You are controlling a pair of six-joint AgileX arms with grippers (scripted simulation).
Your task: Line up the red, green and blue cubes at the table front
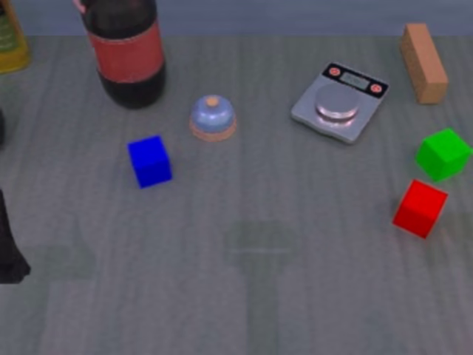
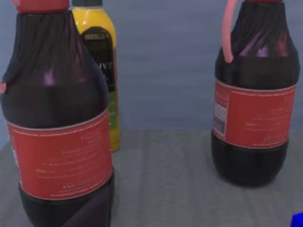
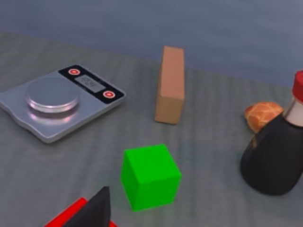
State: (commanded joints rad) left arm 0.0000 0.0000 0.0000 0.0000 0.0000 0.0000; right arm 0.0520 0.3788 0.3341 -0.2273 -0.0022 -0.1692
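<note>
The blue cube (image 1: 149, 161) sits left of centre on the grey table (image 1: 244, 296), and its corner shows in the left wrist view (image 2: 298, 221). At the right side the green cube (image 1: 443, 154) (image 3: 150, 176) stands just behind the red cube (image 1: 420, 208) (image 3: 66, 216); the two are close but apart. A dark part of my right gripper (image 3: 97, 210) hides part of the red cube in the right wrist view; this arm does not show in the top view. My left gripper (image 1: 9, 244) is a dark shape at the table's left edge, far from the cubes.
At the back stand a cola bottle (image 1: 126, 52), a yellow bottle (image 1: 11, 37), a call bell (image 1: 213, 118), a kitchen scale (image 1: 340, 102) and a tan wooden block (image 1: 423, 63). A second cola bottle (image 2: 57, 123), a soy sauce bottle (image 3: 277, 156) and a bread roll (image 3: 262, 116) appear in the wrist views.
</note>
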